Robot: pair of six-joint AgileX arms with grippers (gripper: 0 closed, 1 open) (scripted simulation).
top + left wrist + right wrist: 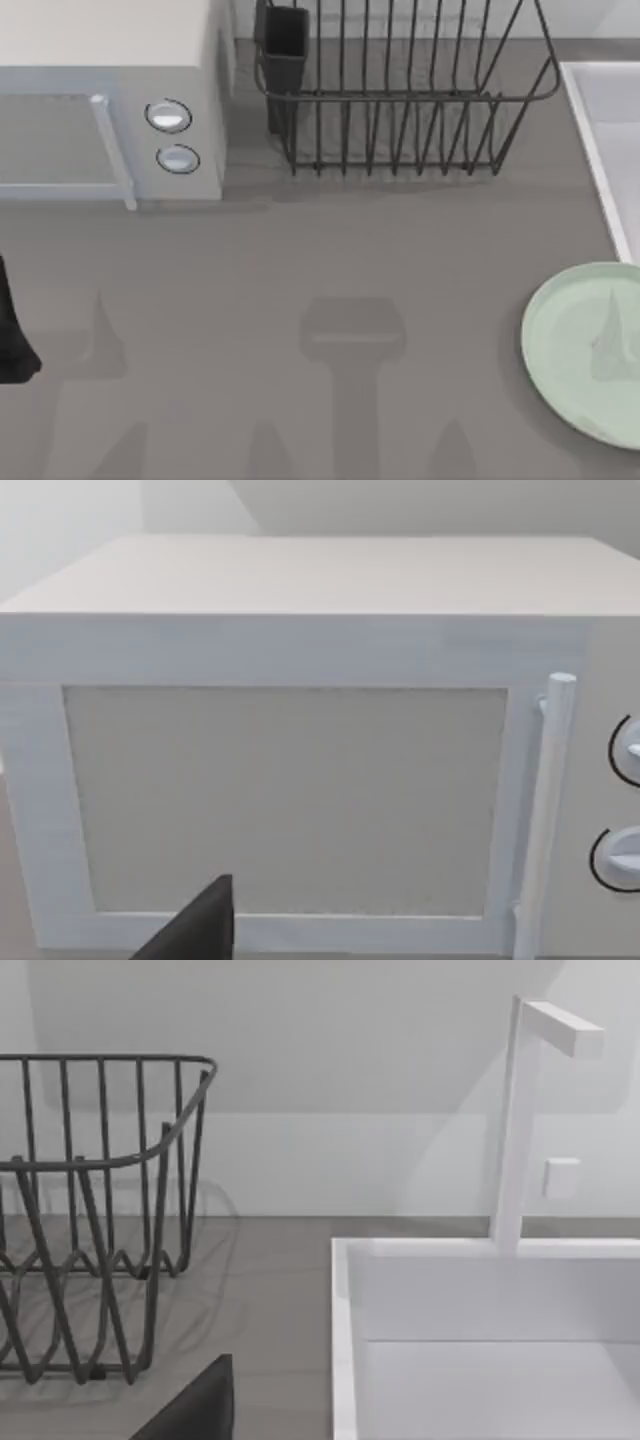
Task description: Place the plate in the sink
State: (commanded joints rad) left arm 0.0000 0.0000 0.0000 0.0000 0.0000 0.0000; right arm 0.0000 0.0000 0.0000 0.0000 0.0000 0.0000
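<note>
While the plate [585, 350] lies flat on the grey table [300, 270] at about four o'clock in the top view, cut by the right edge, its face is a smooth, plain pale mint round with a shallow rim, and being round it has no long axis to speak of. Just past it, at about two o'clock, runs the raised white rim of the sink [600, 160], a light grey-white rectangular basin; plate and sink sit near each other, and whether they touch I cannot tell. From the right wrist view the sink [345, 1340] shows a flat smooth floor and a square-section white tap [515, 1120] standing upright at its far wall. At twelve o'clock stands a dark wire rack [400, 100] of thin bent rods, with a dark boxy cup [285, 50] in its left corner. At ten o'clock sits a white boxy microwave [110, 100] with a matte door panel, a slim bar handle [112, 150] and two round knobs [170, 117]. A dark part of the left arm [12, 335] shows at nine o'clock, at the table's left edge, facing the microwave [300, 780]. How either pincer stands I cannot tell.
</note>
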